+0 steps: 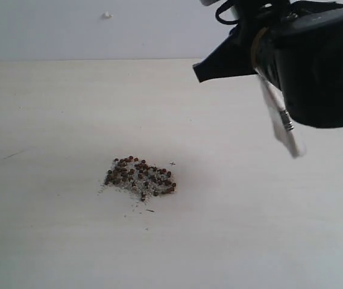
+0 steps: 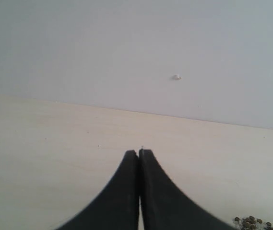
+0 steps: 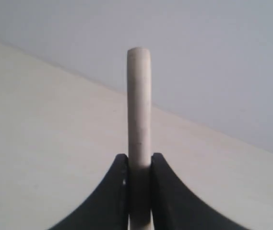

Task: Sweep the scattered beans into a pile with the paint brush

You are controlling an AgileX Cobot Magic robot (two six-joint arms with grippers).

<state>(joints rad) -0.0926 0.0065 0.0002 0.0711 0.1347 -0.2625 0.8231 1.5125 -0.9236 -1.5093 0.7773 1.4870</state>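
The right gripper [image 3: 139, 165] pinches the paint brush [image 3: 139, 105] by its handle and holds it clear of the table [image 1: 50, 241], apparently bristles-down, ready for sweeping. The beans [image 1: 153, 179] lie in the pile [image 1: 136, 176] at mid-table. The left gripper [image 2: 139, 152] is idle, jaws pressed together.

Pale, wood-look tabletop [image 1: 50, 241], pretty plain. The only real thing on it is the pile [image 1: 140, 177] near the middle: reddish-brown beans [image 1: 123, 164] mixed with white grains [image 1: 126, 185]. A few dark specks [image 1: 149, 210] sit just beside it, plus a faint streak [image 1: 14, 155] well off to the left.
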